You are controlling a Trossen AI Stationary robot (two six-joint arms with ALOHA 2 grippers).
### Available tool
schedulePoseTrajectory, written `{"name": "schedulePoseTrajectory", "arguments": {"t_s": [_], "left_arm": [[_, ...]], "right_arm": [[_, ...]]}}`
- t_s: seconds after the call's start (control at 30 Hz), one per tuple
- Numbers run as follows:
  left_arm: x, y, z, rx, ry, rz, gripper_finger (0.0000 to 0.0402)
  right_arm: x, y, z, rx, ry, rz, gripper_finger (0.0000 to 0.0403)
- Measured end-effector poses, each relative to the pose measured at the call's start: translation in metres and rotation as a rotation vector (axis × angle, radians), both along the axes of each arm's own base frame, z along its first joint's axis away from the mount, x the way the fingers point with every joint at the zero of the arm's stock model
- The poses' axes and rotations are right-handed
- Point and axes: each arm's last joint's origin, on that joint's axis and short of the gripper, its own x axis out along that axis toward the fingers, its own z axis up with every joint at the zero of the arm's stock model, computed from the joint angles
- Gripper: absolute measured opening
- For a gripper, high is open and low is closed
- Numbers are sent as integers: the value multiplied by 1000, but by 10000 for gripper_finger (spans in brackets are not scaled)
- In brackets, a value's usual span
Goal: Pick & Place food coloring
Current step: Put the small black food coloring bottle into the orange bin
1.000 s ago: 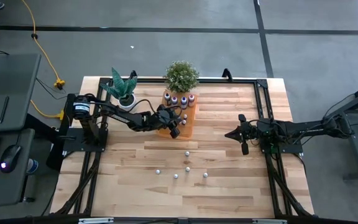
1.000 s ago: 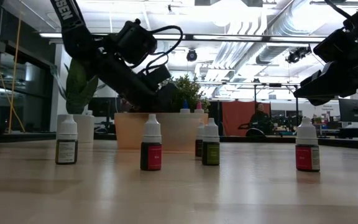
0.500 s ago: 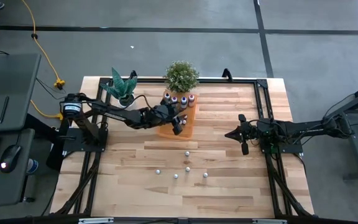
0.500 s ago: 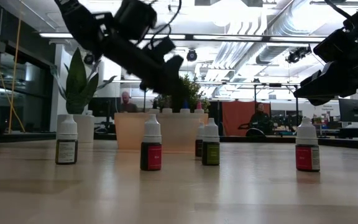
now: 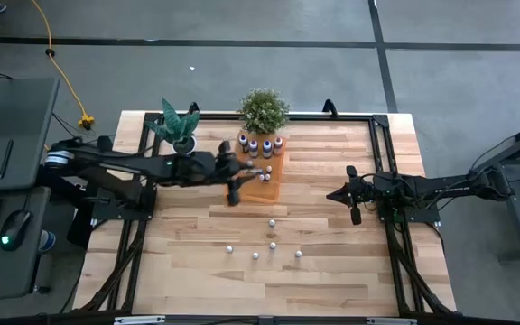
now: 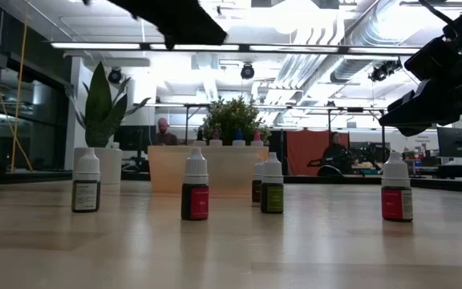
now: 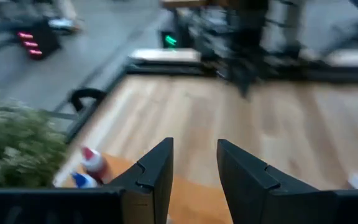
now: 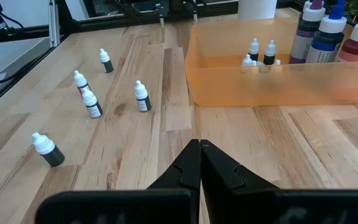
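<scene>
Wooden planks make up the table [image 5: 332, 280]. From above, five small food coloring bottles [image 5: 273, 242] stand loose on it, well apart from an orange tray [image 5: 273, 188] that holds four larger bottles [image 5: 260, 143] and a few small ones. Two potted plants [image 5: 264, 110] sit beside the tray. The left gripper [image 5: 234, 193] hangs high over the left part of the tray; the right gripper [image 5: 354, 215] waits to the right, well apart from the loose bottles.

At table height, five small bottles stand upright in a loose row, one half hidden behind another, with the tray behind them.

Past the left wrist, the two fingers [image 7: 157, 171] stand apart with nothing between them, above the tray's edge.

Past the right wrist, the fingers [image 8: 191, 165] are pressed together and empty; five loose bottles and the tray lie ahead.
</scene>
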Motion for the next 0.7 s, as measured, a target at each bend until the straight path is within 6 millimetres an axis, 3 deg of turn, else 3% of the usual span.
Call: {"name": "schedulePoseTrajectory", "arguments": {"t_s": [0.17, 0.37, 0.53, 0.7], "left_arm": [[-32, -22, 9, 19, 122, -121, 120], [-66, -46, 3, 74, 322, -254, 120], [-79, -69, -3, 68, 403, -365, 120], [-72, -88, -13, 20, 525, -389, 120]], "right_arm": [[0, 0, 0, 1, 0, 2, 0], [0, 0, 0, 1, 0, 2, 0], [0, 0, 0, 1, 0, 3, 0], [0, 0, 0, 1, 0, 2, 0]]}}
